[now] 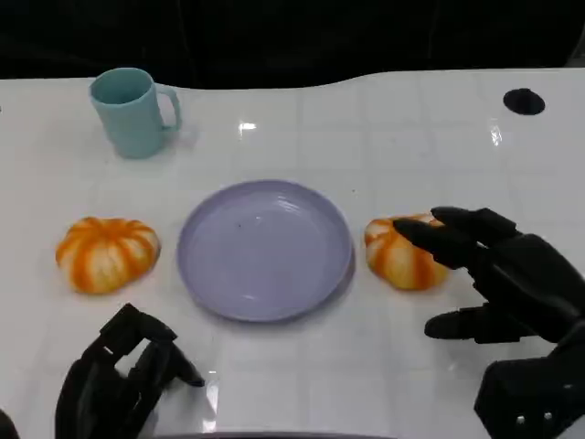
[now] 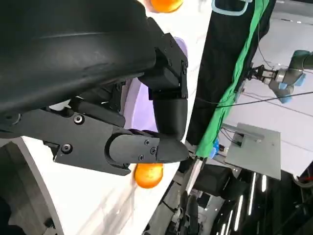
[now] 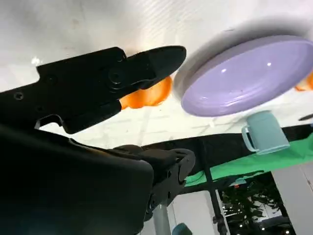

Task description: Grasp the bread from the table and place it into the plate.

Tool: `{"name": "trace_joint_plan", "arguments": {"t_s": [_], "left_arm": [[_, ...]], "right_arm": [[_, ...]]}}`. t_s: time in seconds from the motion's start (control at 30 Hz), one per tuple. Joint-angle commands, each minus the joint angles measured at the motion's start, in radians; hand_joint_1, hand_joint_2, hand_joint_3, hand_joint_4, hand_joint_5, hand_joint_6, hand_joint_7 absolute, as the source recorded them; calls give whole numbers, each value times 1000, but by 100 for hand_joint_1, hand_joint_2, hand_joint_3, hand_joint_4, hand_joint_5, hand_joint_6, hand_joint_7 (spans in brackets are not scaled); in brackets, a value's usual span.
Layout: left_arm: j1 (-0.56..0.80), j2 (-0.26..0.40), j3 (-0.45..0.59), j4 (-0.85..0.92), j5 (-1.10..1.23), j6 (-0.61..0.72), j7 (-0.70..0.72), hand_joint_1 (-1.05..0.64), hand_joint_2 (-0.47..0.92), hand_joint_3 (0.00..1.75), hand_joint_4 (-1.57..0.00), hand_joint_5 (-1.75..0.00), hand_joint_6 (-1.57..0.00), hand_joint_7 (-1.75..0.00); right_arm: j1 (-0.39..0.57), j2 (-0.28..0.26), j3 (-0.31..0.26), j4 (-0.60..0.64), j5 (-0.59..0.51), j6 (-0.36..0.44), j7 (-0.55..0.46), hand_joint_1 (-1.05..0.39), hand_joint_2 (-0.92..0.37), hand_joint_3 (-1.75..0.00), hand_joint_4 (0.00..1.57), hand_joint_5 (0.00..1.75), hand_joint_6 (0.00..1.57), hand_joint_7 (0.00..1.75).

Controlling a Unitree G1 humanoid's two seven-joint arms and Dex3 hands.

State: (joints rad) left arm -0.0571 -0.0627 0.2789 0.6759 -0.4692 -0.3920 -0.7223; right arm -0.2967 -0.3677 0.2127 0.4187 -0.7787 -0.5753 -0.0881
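A round orange-and-white striped bread (image 1: 402, 253) lies on the white table just right of the lavender plate (image 1: 265, 249). My right hand (image 1: 498, 274) is at its right side, fingers spread and reaching over the bread's top, the thumb (image 1: 457, 323) apart on the near side; nothing is gripped. The right wrist view has that bread (image 3: 146, 96) beyond a black finger (image 3: 112, 78), with the plate (image 3: 249, 73) past it. A second striped bread (image 1: 107, 253) lies left of the plate. My left hand (image 1: 123, 375) hovers near the front edge, fingers curled in and holding nothing.
A teal mug (image 1: 133, 112) stands at the back left. A small black round spot (image 1: 524, 101) sits at the back right. The table's far edge runs just behind the mug. Bare white table lies between the plate and the front edge.
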Motion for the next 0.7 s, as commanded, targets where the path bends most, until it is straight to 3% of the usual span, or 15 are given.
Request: {"name": "trace_joint_plan", "arguments": {"t_s": [0.03, 0.37, 0.7], "left_arm": [[11, 12, 2, -17, -2, -2, -6, -53, 92, 27, -61, -175, -50, -152], [16, 10, -4, -29, 9, -2, 11, -55, 92, 26, -62, -175, -51, -151], [26, 6, -4, -41, 7, -4, 13, -55, 92, 26, -61, -175, -50, -152]], "right_arm": [[-47, -29, 51, 29, -54, 41, -60, -55, -88, 0, 0, 23, 16, 0], [-170, -22, 186, 178, -152, 124, -170, -58, -88, -1, 0, 22, 13, 0], [-300, 28, 311, 418, -192, 210, -240, -59, -88, 0, 0, 24, 13, 0]]}}
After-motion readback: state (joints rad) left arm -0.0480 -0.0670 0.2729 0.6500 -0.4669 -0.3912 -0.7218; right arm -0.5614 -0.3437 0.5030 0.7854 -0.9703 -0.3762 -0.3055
